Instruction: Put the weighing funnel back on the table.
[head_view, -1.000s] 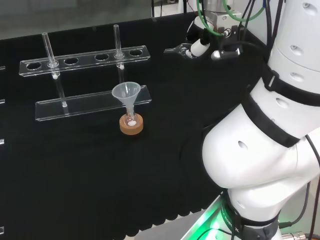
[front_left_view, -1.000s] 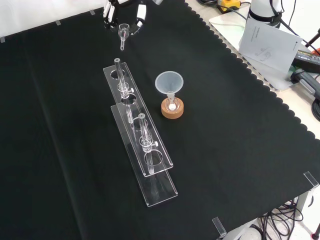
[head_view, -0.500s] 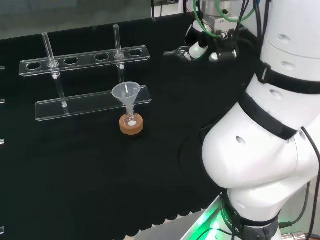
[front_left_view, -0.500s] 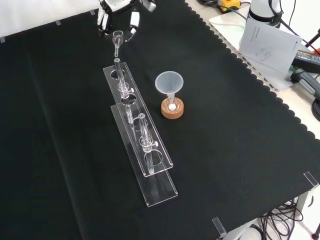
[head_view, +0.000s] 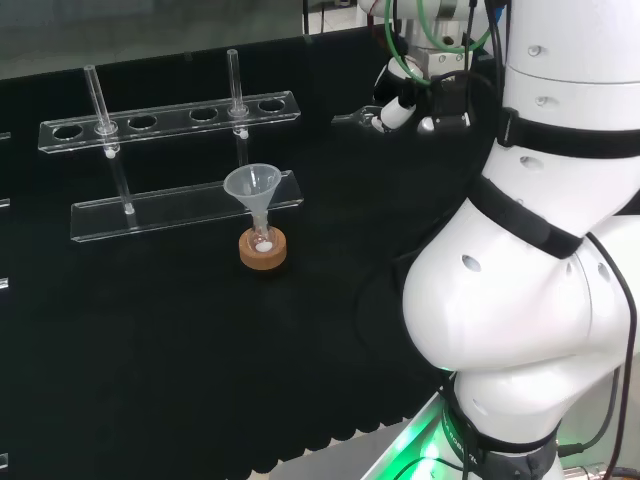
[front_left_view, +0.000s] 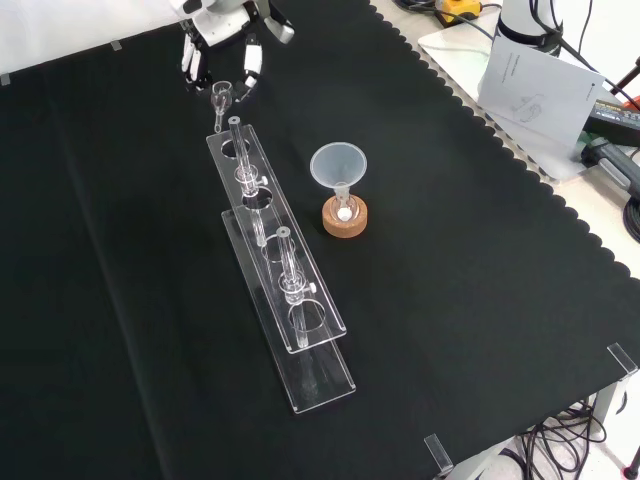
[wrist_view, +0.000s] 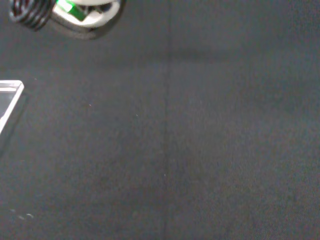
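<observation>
In my front view the hand (front_left_view: 222, 22) hangs at the top of the black cloth (front_left_view: 480, 280), its fingers (front_left_view: 250, 68) curled down on either side of the weighing funnel (front_left_view: 221, 94) and pinching it, just beyond the far end of the clear tube rack (front_left_view: 285, 270). The weighing funnel is a small clear piece with 1 round open mouth and 1 short stem pointing toward the rack. In my head view it juts leftward from the fingertips, right of the rack.
</observation>
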